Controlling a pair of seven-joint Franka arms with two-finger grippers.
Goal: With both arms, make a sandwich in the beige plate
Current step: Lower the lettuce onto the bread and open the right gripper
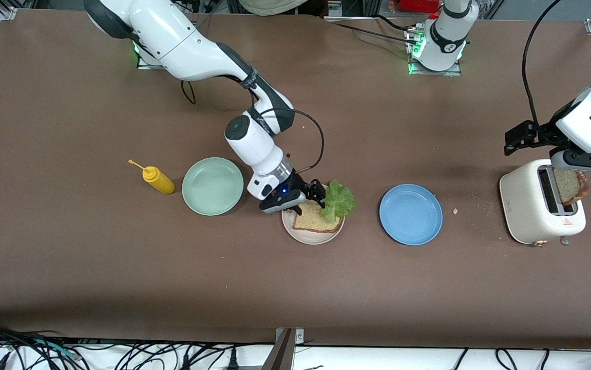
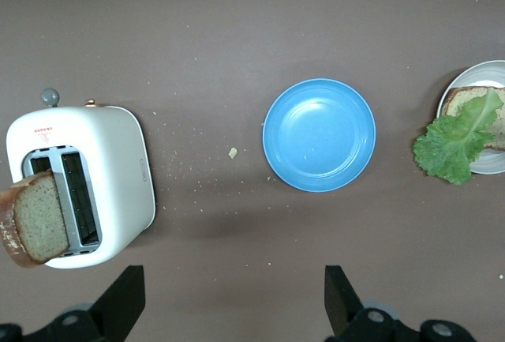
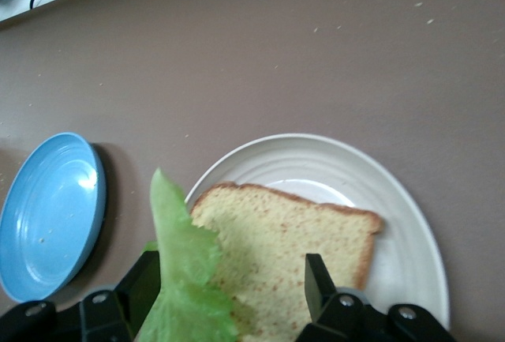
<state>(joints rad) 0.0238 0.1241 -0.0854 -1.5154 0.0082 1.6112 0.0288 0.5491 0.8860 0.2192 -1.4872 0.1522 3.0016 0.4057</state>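
sitting on the beige plate (image 1: 309,237): one slice (image 1: 316,220) and lettuce (image 1: 338,200). right tool (image 1: 309,198) apart over them. left tool (image 2: 229,298) apart by toaster (image 1: 539,208); second slice (image 1: 572,186) unplaced.

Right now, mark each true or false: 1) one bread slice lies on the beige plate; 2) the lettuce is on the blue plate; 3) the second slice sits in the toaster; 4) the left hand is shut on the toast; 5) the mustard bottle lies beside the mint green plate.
1) True: a bread slice lies on the beige plate.
2) False: the lettuce rests on that slice, with the right hand over it; the blue plate holds nothing.
3) True: the second slice sticks out of a toaster slot.
4) False: the left hand is open, above the table by the toaster.
5) True: the mustard bottle lies beside the mint green plate.
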